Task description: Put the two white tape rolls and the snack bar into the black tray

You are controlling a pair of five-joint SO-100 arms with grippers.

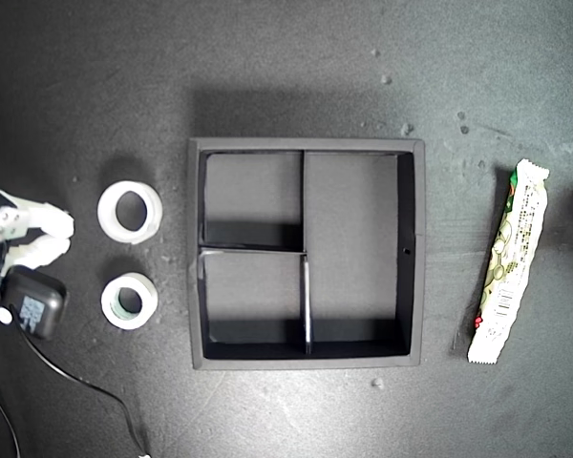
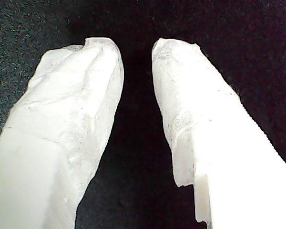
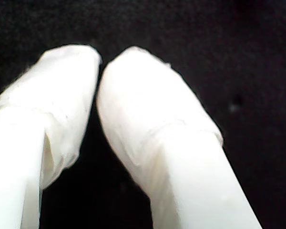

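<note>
My first gripper point(image 2: 137, 47) has its jaws a little apart with nothing between them; my second gripper point(image 3: 99, 59) is almost closed, also without load. Only dark worktop point(image 1: 286, 57) lies under both. The two tape rolls point(image 1: 130, 211) point(image 1: 129, 301), the black tray point(image 1: 413, 248) and the snack bar point(image 1: 509, 262) (all apart) appear only in the exterior view, so I cannot tell their place relative to either gripper.

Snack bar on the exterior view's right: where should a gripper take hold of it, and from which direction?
Grip the snack bar around its middle, coming straight down from above, jaws closing across its narrow width. It lies flat and nearly upright in the exterior view, apart from the black tray, with bare mat along both long edges for the fingers. The crinkled ends are thin and would probably slip.
</note>
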